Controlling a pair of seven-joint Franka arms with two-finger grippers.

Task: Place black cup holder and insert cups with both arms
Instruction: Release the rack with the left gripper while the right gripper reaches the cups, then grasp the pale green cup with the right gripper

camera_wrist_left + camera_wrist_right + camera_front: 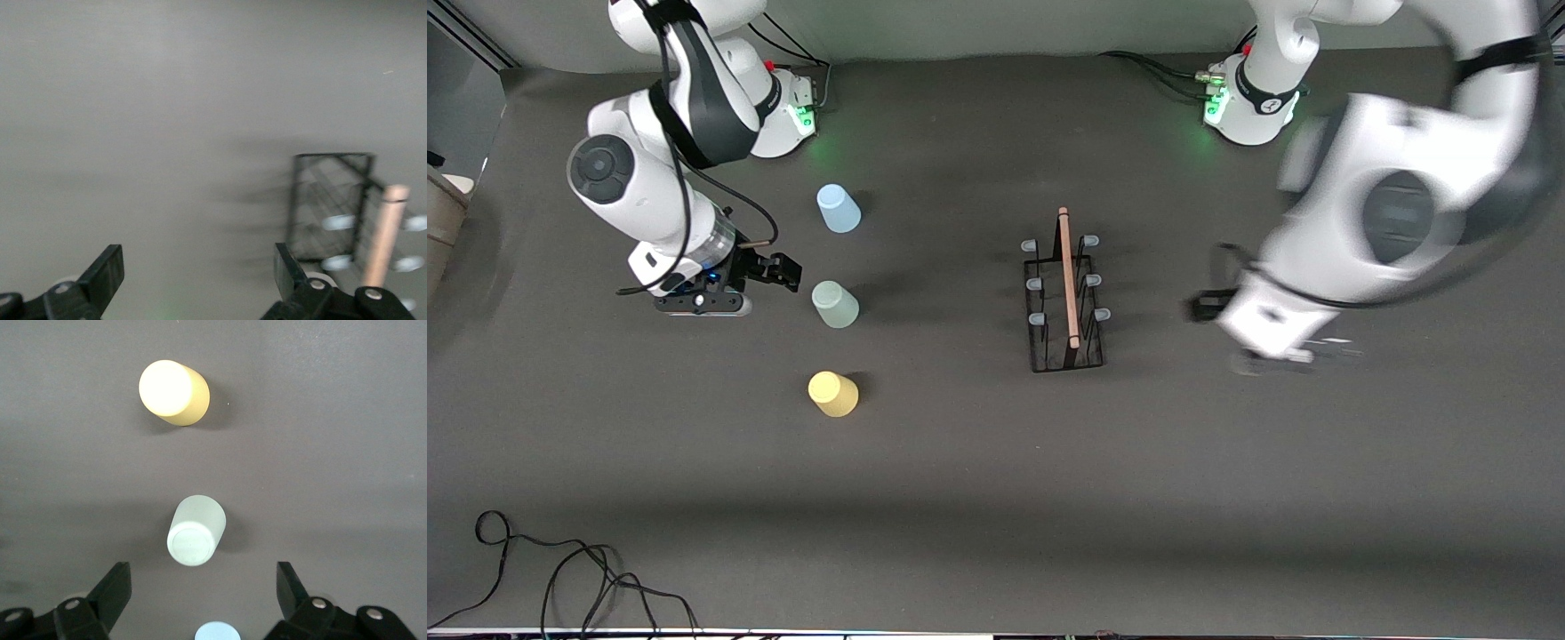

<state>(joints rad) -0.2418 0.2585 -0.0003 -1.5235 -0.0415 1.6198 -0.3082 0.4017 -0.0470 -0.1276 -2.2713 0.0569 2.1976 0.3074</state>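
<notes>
Right gripper (783,271): black two-finger claw, spread wide and holding nothing, hanging just beside the grey-green cup toward the right arm's end of the table.
Cups, count: three small tapered plastic tumblers, all standing upside down in a row, well apart from each other.
Light blue cup (839,208): farthest from the front camera of the three.
Pale grey-green cup (836,304): between the other two.
Yellow cup (833,394): nearest to the front camera.
Black cup holder (1064,307): one thin-wire rack, upright mid-table, well apart from the cups toward the left arm's end; a light wooden rod (1067,277) runs along its top.
Prongs, count: six, pale-capped, three on each side of the rod.
Left gripper (197,280): released, fingers wide apart, empty, over bare table beside the holder.
</notes>
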